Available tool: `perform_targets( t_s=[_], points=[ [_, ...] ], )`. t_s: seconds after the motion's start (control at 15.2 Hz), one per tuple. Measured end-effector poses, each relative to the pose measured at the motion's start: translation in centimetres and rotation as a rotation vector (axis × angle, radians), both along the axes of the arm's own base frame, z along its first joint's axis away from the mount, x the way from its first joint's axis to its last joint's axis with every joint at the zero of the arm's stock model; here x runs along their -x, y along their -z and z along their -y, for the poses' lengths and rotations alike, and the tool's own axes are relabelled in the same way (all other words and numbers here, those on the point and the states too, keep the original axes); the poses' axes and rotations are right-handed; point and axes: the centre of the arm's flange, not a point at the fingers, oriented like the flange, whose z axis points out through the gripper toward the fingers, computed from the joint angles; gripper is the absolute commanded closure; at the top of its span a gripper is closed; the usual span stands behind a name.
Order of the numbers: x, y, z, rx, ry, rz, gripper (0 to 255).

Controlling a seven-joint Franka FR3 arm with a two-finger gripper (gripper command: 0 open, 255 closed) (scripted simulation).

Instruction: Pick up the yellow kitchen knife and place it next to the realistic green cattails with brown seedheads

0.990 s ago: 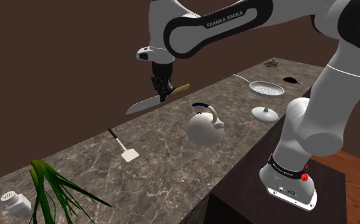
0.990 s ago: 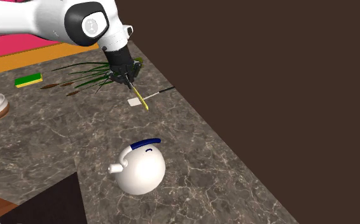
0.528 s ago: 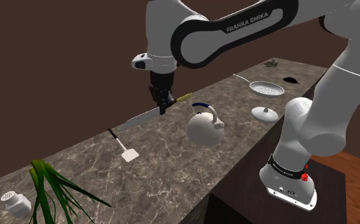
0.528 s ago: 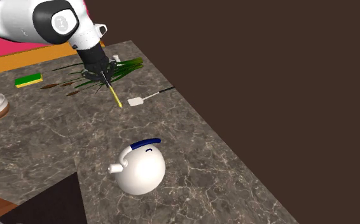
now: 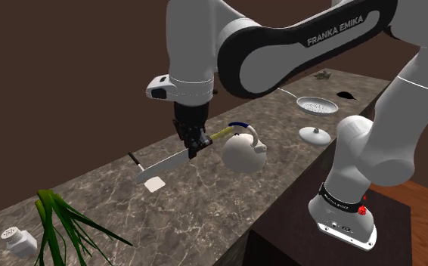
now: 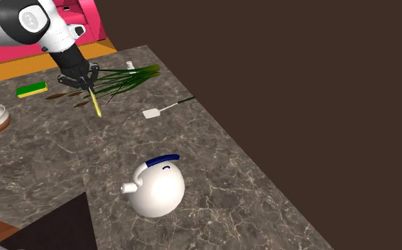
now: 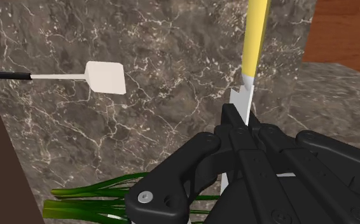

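While the all-black two-finger gripper [image 5: 196, 143] hangs over the dark stone counter with white veins [image 5: 205, 204], its fingers are squeezed tight on the kitchen knife with a yellow handle and a grey blade [image 5: 167, 162]. They pinch the blade right where it meets the handle. The knife is up in the air and does not touch the counter. In the shoulder view it is tilted. Its blade points to that view's lower left, and its handle points toward the round white kettle with a blue handle [image 5: 243, 153]. In the second exterior view the yellow handle sticks out below the gripper, near the green cattails with long leaves and brown seedheads [image 6: 125, 77]. The flat white spatula with a thin black handle [image 6: 152, 113] lies on the counter between the cattails and the kettle. A yellow and green sponge [image 6: 32, 89] lies beside the seedheads.
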Motion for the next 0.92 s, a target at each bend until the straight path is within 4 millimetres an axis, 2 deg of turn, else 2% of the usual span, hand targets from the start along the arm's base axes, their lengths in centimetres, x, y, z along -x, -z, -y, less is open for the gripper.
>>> perform_targets(
  t_s=[0.4,0.53,0.92],
  points=[
    [5.2,0.1,-5.9,0.000,0.000,0.000,255],
    [5.9,0.7,-6.5,0.000,0.001,0.000,255],
    [6.3,3.8,-6.9,0.000,0.001,-0.001,255]
  ],
)
